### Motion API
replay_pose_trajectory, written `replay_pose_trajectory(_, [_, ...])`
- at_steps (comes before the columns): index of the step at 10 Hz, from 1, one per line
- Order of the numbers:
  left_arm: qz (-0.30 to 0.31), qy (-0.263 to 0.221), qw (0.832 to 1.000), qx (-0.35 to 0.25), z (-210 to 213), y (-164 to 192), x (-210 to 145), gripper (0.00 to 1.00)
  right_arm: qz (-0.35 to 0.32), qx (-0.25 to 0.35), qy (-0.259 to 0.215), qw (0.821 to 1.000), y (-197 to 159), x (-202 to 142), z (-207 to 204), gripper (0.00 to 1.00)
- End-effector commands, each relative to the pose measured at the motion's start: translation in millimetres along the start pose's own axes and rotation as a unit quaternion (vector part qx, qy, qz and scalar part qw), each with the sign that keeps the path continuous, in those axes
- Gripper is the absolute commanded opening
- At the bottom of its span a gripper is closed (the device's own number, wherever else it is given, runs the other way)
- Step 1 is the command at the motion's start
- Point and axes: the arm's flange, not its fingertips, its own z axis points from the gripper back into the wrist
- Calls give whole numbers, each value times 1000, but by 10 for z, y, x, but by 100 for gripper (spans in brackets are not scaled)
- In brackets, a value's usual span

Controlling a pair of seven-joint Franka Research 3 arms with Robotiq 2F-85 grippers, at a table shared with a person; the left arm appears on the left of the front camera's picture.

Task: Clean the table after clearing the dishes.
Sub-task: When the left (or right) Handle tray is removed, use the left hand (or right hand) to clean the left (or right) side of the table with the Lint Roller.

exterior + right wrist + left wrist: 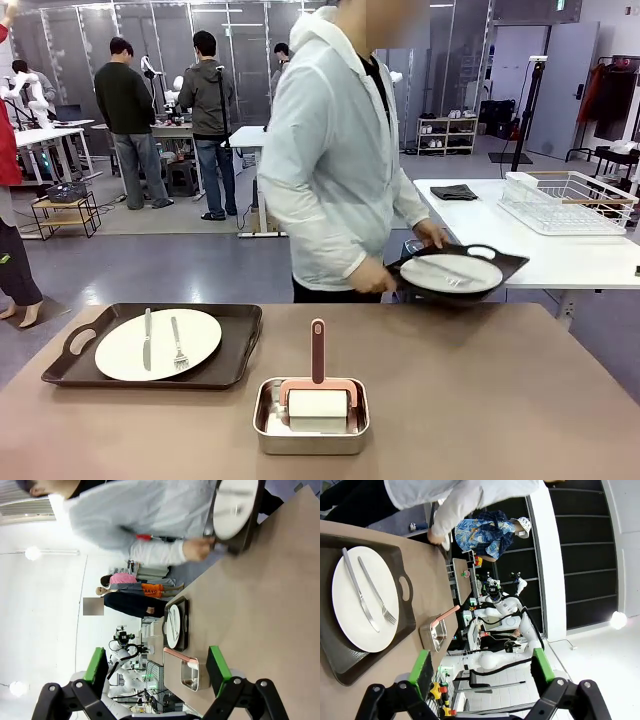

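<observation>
On the left of the tan table (480, 380) lies a dark tray (240, 330) with a white plate (200, 340), a knife (146, 340) and a fork (177, 345). A person in a pale jacket holds a second tray (510, 262) with its plate (450, 273) just above the table's far edge. The left gripper (481, 667) hangs open high above the table, with the tray (402, 562) and plate (340, 605) below it. Nothing is between the fingers of the open right gripper (156, 667); it sees the carried tray (250, 527) and the tray on the table (184, 625).
A square steel pan (268, 425) with a pink-handled roller (317, 385) stands at the table's front middle. Behind to the right, a white table (560, 260) carries a wire rack (570, 200) and a dark cloth (454, 191). Other people stand far behind.
</observation>
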Motion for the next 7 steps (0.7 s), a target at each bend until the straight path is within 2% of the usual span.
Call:
replay_pose_trajectory(1, [1, 0, 1000, 1, 23, -9, -22, 100, 1, 0, -1, 1000, 7, -9, 11, 100])
replay_pose_trajectory(6, [1, 0, 1000, 1, 23, -9, -22, 100, 0, 0, 0, 1000, 0, 0, 0, 100])
replay_pose_trajectory(7, [1, 0, 1000, 1, 23, -9, -22, 100, 23, -8, 18, 1000, 17, -11, -88, 100])
